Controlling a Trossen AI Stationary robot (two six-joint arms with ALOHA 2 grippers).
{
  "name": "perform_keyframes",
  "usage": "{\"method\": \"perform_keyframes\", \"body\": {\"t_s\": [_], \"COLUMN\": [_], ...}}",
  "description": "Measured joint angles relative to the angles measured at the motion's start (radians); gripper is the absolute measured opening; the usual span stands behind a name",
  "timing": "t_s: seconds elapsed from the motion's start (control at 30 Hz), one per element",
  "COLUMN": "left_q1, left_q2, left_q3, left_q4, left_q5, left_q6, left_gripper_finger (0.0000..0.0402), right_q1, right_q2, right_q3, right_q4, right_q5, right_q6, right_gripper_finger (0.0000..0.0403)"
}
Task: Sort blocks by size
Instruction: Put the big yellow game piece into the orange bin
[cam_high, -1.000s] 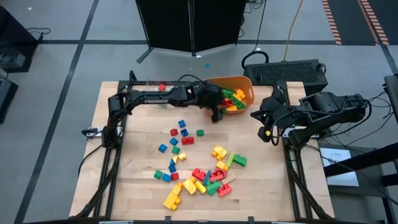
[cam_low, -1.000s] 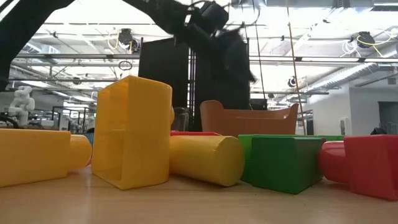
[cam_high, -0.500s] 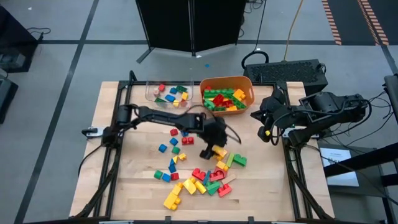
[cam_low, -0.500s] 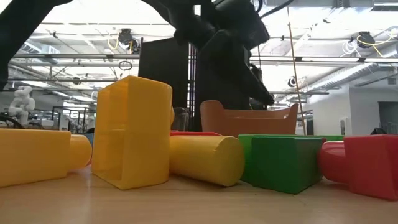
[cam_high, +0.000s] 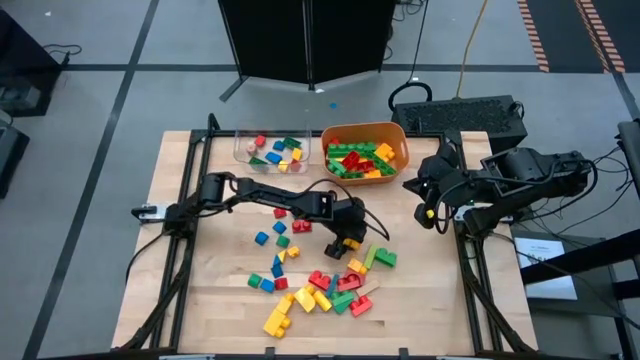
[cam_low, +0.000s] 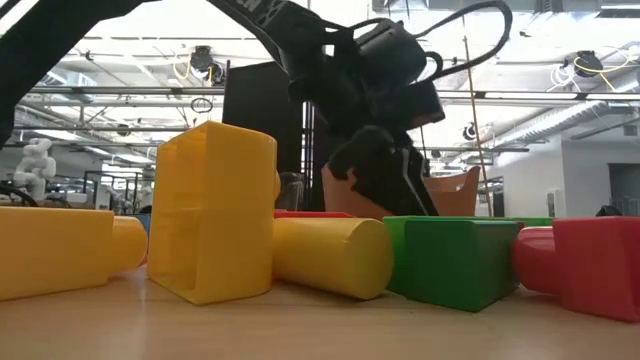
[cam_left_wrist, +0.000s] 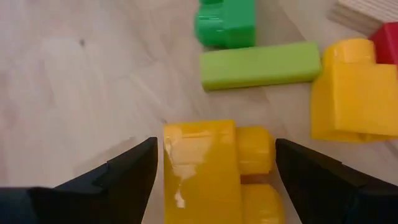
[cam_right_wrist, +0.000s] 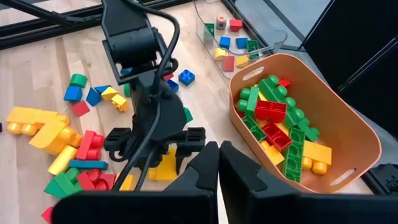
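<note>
My left gripper (cam_high: 349, 240) is down over the middle of the table, fingers spread wide on either side of a yellow studded brick (cam_left_wrist: 214, 168); I can't tell whether the pads touch it. My left wrist view shows that straddle, with a light green bar (cam_left_wrist: 260, 65) and a darker green block (cam_left_wrist: 225, 23) lying just beyond. From above the arm hides part of that brick, but the overhead view gives the spread: loose blocks (cam_high: 320, 290) scattered over the near half of the table, small ones in the clear tray (cam_high: 243, 152), bigger ones in the orange tub (cam_high: 397, 133) beside it. My right gripper (cam_high: 412, 185) waits at the table's right edge, fingers pressed together and holding nothing. The low view shows big yellow, green and red blocks up close.
</note>
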Motion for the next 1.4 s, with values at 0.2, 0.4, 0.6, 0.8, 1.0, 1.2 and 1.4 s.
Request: {"method": "perform_keyframes", "body": {"t_s": [0.2,0.4,0.6,0.8,1.0,1.2,1.4], "left_q1": [0.004,0.004,0.003,0.003,0.003,0.045,0.149], "left_q2": [0.013,0.044,0.056,0.044,-0.020,-0.098,-0.114], "left_q3": [-0.003,0.000,0.010,0.020,0.020,0.078,0.134], "left_q4": [0.004,-0.034,-0.043,-0.046,-0.067,-0.056,0.066], "left_q5": [-0.005,0.001,-0.001,-0.017,-0.078,-0.198,-0.376], "left_q6": [-0.073,-0.149,-0.183,-0.283,-0.319,-0.315,-0.281], "left_gripper_finger": [0.0322,0.0322,0.0301,0.0259,0.0259,0.0259,0.0259], "right_q1": [0.000,0.000,0.000,0.000,0.000,0.000,0.000], "right_q2": [0.000,0.000,0.000,0.000,0.000,0.000,0.000], "right_q3": [0.000,0.000,0.000,0.000,0.000,0.000,0.000], "right_q4": [-0.002,-0.005,-0.007,-0.008,-0.008,-0.008,-0.007], "right_q5": [0.000,0.000,0.001,0.001,0.002,0.005,0.016], "right_q6": [0.000,0.000,0.003,0.003,-0.002,-0.015,-0.023], "right_gripper_finger": [0.0009,0.0009,0.0009,0.0009,0.0009,0.0009,0.0009]}}
